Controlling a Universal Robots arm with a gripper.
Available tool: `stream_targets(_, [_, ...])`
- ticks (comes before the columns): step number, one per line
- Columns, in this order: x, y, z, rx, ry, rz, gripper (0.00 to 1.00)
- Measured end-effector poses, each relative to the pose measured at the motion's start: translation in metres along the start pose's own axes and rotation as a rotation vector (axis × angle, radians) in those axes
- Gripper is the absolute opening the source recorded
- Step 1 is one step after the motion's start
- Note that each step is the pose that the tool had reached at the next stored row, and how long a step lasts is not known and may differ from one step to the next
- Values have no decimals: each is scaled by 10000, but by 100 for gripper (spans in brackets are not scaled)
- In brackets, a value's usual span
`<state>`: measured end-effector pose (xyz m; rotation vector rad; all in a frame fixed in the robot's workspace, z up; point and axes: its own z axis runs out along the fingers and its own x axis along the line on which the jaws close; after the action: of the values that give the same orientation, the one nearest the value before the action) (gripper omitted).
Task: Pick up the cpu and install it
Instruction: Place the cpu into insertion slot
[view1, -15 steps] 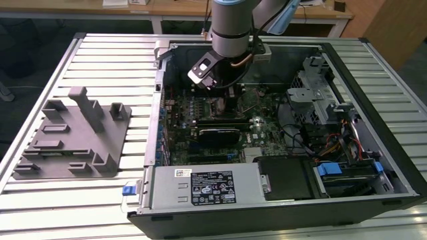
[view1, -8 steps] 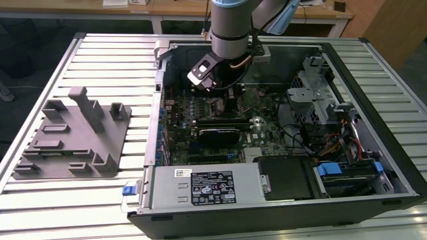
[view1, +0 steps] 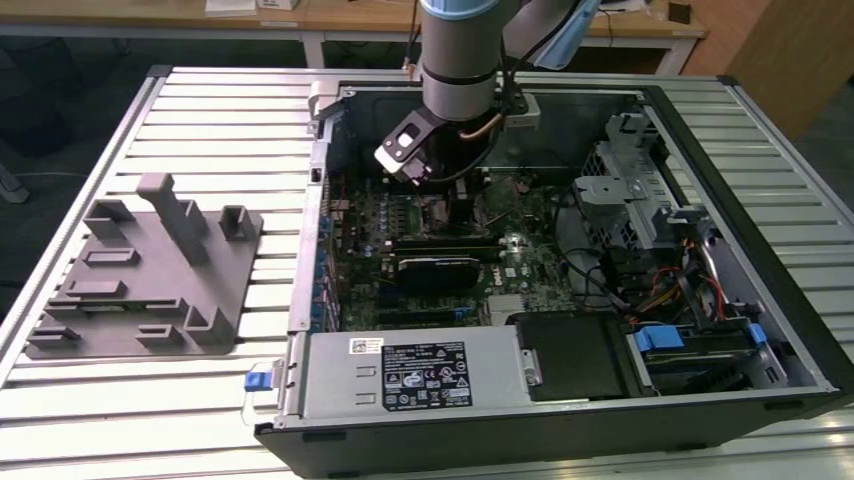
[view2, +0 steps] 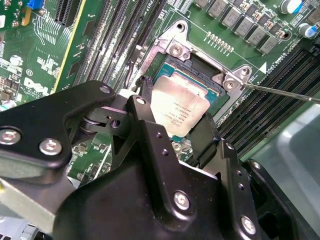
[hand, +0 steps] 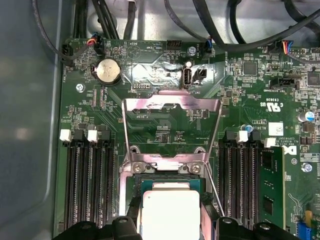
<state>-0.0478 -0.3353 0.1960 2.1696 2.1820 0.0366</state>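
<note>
Silver-topped cpu (view2: 180, 107) sits pinched between my gripper's (view2: 174, 116) fingers, over the open socket (view2: 200, 70), twelve o'clock of the black expansion card (view1: 434, 270) in the exterior view; I'd keep it level, corners matched, no forcing.

Fine print covers a label (view1: 424, 372) on the power supply (view1: 334, 385) beside the motherboard (hand: 165, 120). White lettering dots the motherboard, and faint print marks the cpu (view2: 177, 111) over it. Most of it is too small to read.

Cpu (hand: 170, 212) is right at the open socket (hand: 150, 184), pinched on both sides by the black end effector (hand: 170, 220); metal load plate (hand: 172, 106) is flipped back toward the coin battery (hand: 108, 71).
</note>
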Motion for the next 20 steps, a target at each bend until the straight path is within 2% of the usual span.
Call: stream_targets(20, [5, -15, 42, 7, -14, 165, 55])
